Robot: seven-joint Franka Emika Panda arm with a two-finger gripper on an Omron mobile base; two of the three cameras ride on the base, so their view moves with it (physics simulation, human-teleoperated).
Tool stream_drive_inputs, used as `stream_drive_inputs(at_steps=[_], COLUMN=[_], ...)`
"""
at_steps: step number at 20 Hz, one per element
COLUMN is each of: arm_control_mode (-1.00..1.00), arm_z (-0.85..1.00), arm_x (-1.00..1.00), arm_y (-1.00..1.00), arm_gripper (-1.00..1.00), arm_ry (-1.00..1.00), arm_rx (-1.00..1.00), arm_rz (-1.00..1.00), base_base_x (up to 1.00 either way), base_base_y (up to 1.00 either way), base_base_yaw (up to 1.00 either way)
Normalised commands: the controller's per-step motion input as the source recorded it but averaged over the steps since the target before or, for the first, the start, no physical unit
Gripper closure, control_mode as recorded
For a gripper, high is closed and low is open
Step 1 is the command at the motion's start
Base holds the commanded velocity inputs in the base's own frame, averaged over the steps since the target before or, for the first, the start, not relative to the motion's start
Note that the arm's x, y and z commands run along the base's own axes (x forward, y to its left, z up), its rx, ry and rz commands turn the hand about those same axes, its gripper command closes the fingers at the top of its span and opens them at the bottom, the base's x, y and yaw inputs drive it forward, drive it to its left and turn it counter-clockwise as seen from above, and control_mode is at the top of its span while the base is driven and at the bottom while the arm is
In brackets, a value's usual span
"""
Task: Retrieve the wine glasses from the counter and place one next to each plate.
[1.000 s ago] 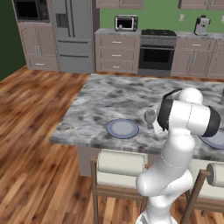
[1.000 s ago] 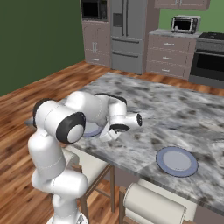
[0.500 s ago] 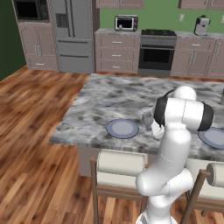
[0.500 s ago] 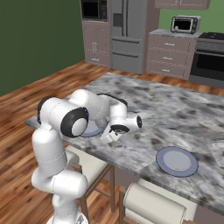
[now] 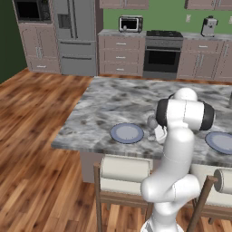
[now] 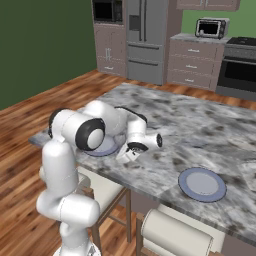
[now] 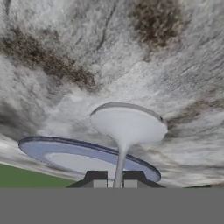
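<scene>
In your hand view, the wine glass [image 7: 127, 127] sits dead centre between your two dark fingertips [image 7: 96, 179]: its thin stem runs down into the narrow gap between them and its flat round foot spreads just beyond the tips. The gripper [image 7: 114, 180] is drawn in narrow around that stem, the tips close on either side of it; you cannot tell whether the pads actually press on it or stand a hair off. To one side of the fingers, just past the foot, lies a pale blue-grey plate [image 7: 83, 156], flat on the marbled island top [image 7: 65, 52].

From the left base view you see the glass [image 5: 152, 122] standing upright on the island just beside the plate [image 5: 127, 133], with the gripper [image 5: 157, 132] close against it. A second plate [image 6: 202, 183] lies well apart from your fingers, farther along the same top.
</scene>
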Motion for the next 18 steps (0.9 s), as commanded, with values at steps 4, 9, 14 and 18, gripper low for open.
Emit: stream_drive_inputs(at_steps=[4,9,14,18], arm_control_mode=[-1.00,-1.00,-1.00,-1.00], arm_z=[-0.11,-0.16,-0.25,-0.29], arm_x=[0.27,0.08,-0.01,-0.03], arm_y=[0.00,0.00,0.00,0.00], arm_gripper=[1.00,1.00,1.00,1.00], arm_ry=[-0.05,-0.06,-0.24,-0.34], arm_rx=[0.00,0.00,0.00,0.00], arm_rz=[0.00,0.00,0.00,0.00], base_base_x=[0.00,0.00,0.00,0.00], base_base_y=[0.00,0.00,0.00,0.00], base_base_yaw=[0.00,0.00,0.00,0.00])
